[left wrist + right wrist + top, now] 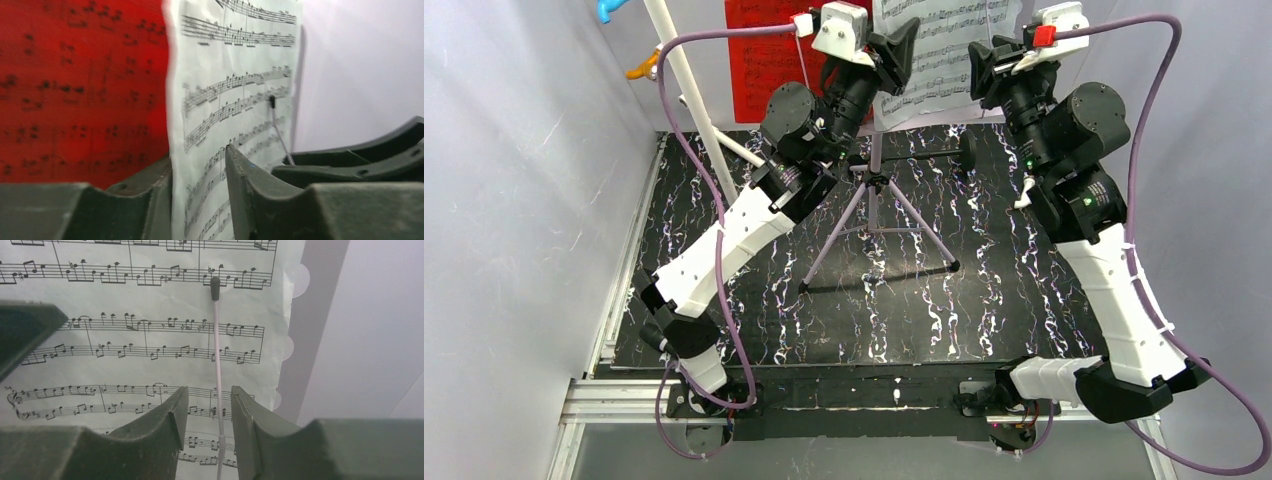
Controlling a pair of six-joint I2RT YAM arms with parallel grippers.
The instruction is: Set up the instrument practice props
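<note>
Desk of the music stand (876,150) is almost wholly hidden from above by the red sheet (759,55), the white sheet (944,50) and both wrists. Only its pole and three splayed legs show, upright on the table (1024,300). Both sheets are cut off at the top edge. A round black disc (967,150) on a dark bar sits right of the pole; I cannot tell what it is. The wrist views show the staves running level, the pages standing tall with red left of white, and a thin pale rod (218,365) against the white page. Jaws of the left gripper (197,155) and the right gripper (209,389) stand parted, clamping nothing, close before the white sheet.
</note>
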